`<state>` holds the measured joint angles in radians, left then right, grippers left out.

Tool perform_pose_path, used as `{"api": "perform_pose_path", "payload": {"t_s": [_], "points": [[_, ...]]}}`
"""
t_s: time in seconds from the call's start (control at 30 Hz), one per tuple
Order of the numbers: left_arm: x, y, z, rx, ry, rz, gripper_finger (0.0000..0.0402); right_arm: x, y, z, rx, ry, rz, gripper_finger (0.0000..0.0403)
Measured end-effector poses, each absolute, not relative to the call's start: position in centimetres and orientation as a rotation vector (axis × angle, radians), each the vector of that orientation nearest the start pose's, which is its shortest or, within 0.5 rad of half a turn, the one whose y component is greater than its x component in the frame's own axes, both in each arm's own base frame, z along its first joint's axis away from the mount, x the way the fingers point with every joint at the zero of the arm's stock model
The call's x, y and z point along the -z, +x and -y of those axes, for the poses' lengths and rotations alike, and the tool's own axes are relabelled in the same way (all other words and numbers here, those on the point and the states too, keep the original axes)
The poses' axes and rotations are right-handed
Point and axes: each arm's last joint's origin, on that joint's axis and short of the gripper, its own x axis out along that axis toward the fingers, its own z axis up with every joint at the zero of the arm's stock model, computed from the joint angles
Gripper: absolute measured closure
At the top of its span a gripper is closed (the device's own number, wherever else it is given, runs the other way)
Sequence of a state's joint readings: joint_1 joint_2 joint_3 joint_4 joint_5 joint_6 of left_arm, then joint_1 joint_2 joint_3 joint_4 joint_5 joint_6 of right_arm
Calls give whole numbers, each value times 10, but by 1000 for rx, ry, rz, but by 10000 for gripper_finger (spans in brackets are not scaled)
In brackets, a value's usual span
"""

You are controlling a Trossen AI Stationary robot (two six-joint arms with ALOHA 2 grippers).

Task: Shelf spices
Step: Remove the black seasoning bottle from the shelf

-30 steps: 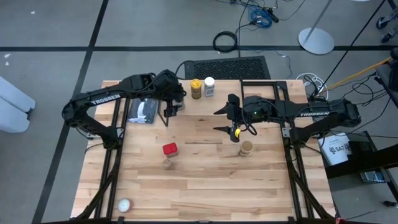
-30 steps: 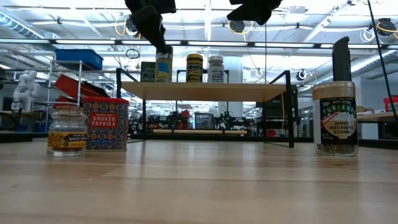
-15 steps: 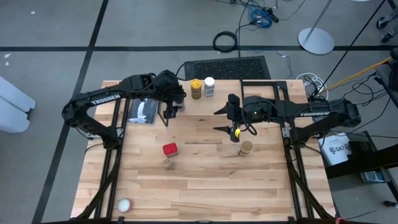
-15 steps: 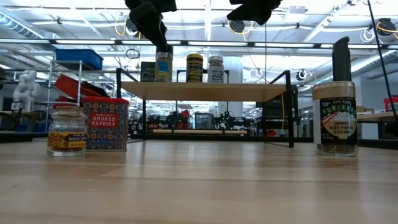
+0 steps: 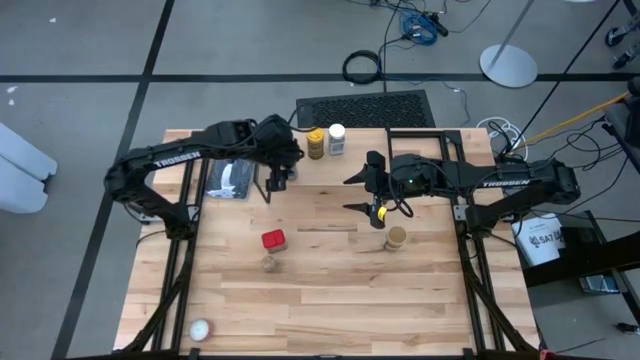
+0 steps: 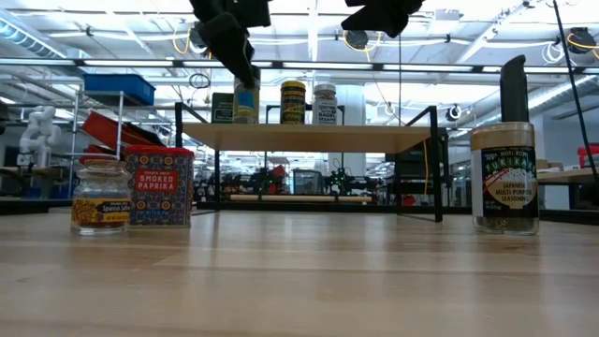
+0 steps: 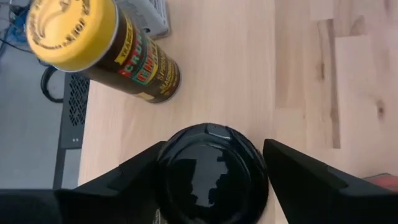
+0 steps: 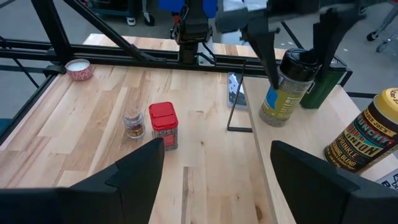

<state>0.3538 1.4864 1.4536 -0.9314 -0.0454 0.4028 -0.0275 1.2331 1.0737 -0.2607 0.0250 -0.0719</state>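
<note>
The left hand point(image 8: 297, 46), clamped around the dark-lidded jar point(image 7: 211, 174), grips it on the shelf point(image 6: 309, 137) beside the yellow-lidded jar point(image 7: 102, 50); next, lift. The right hand point(image 5: 362, 193) hovers open and empty.

Four spices are standing upright on the shelf point(image 6: 309, 137), while the red tin point(image 6: 159, 185), small jar point(image 6: 99, 197) and tan-lidded jar point(image 6: 505, 178) are sitting on the tabletop.

On the shelf point(image 6: 309, 137) stand 4 containers: a dark square tin point(image 6: 222, 107), a dark-lidded jar point(image 6: 246, 101) under the left hand point(image 6: 234, 47) at 11 o'clock, a yellow-lidded jar point(image 6: 293, 101) and a white-lidded jar point(image 6: 325, 103). At 9 o'clock on the tabletop point(image 6: 299, 281), a small jar point(image 6: 100, 197) stands near the red tin point(image 6: 159, 185). A tan-lidded jar point(image 6: 504, 177) stands at 3 o'clock.
</note>
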Motion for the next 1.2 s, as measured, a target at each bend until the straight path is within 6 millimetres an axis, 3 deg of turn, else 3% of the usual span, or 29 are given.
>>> {"api": "perform_pose_path", "payload": {"t_s": [1.2], "points": [[-344,281,-106,-177,225,-1054,130,-333,272,8,36,-70,-425,122]]}}
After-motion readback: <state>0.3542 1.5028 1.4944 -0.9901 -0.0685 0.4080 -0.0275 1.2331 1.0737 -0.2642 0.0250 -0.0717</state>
